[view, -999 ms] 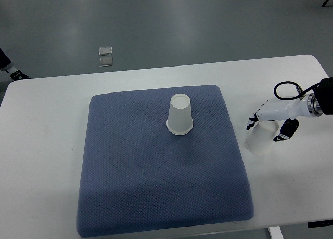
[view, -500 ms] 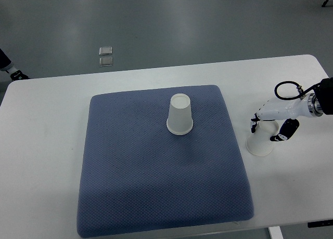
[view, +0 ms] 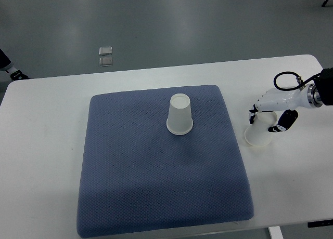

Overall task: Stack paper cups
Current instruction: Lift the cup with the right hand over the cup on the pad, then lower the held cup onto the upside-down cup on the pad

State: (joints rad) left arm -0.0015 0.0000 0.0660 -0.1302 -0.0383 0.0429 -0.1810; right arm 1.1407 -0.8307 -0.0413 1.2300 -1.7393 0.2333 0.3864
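Right hand (view: 266, 116) of mine wraps the white paper cup (view: 259, 132), upside down on the white table (view: 47, 145) just beside the blue quilted mat (view: 156, 187) — gripped from above, I judge, to carry onto the second inverted cup (view: 180, 115) mid-mat.

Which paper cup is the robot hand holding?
The paper cup off the mat, on the white table at the right. The right hand is closed around it. The other cup stands alone on the blue mat.
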